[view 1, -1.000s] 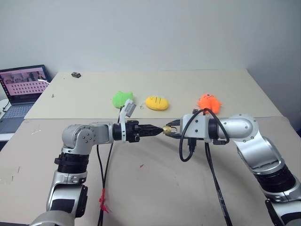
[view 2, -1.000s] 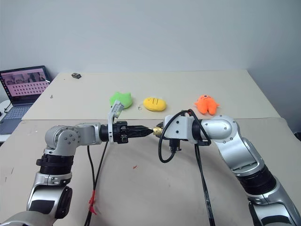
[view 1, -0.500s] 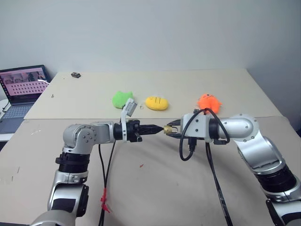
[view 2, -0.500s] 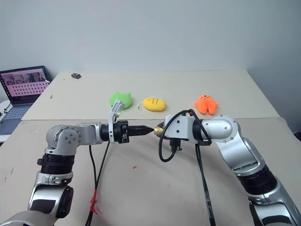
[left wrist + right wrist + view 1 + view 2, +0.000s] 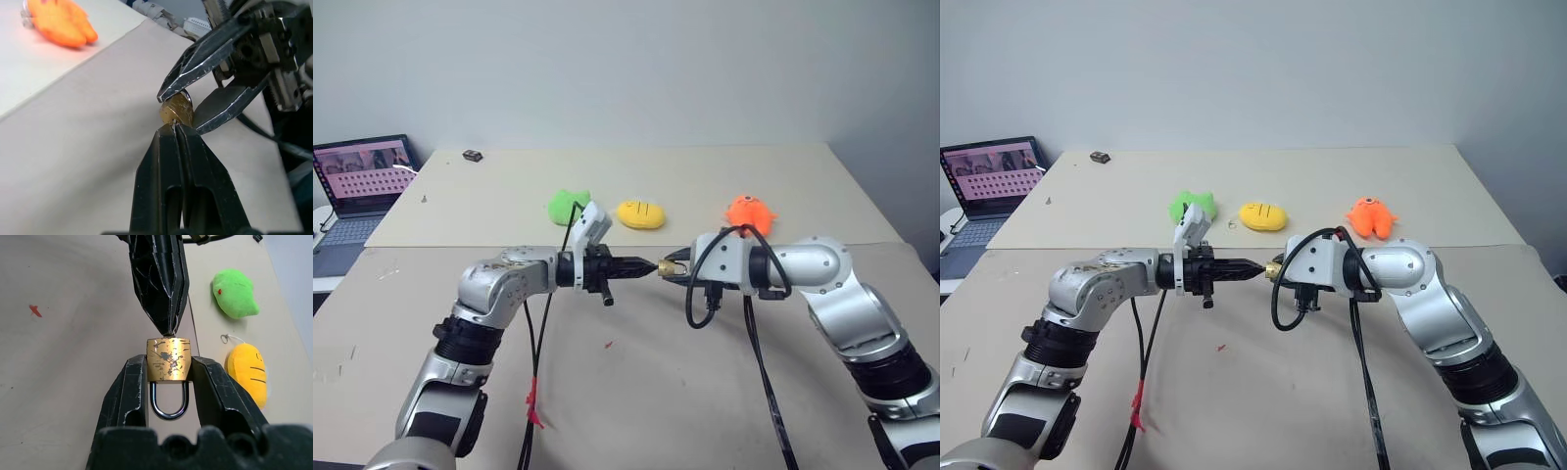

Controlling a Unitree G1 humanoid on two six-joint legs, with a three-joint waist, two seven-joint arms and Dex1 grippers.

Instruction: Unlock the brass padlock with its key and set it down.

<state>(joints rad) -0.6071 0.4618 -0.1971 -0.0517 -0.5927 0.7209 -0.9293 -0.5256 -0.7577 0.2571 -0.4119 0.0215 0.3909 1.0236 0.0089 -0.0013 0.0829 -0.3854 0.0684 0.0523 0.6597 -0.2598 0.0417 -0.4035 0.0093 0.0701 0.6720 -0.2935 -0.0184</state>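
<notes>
Right gripper clamps brass padlock midair over table; left gripper closed, tips at padlock bottom, key hidden. Green plush, yellow plush, orange plush behind, well apart.

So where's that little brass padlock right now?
The brass padlock is held above the table between the right gripper fingers, mid-scene, with the shut left gripper tips at its keyhole end.

Bare near table below both arms, three plush toys beyond, laptop far left
</notes>
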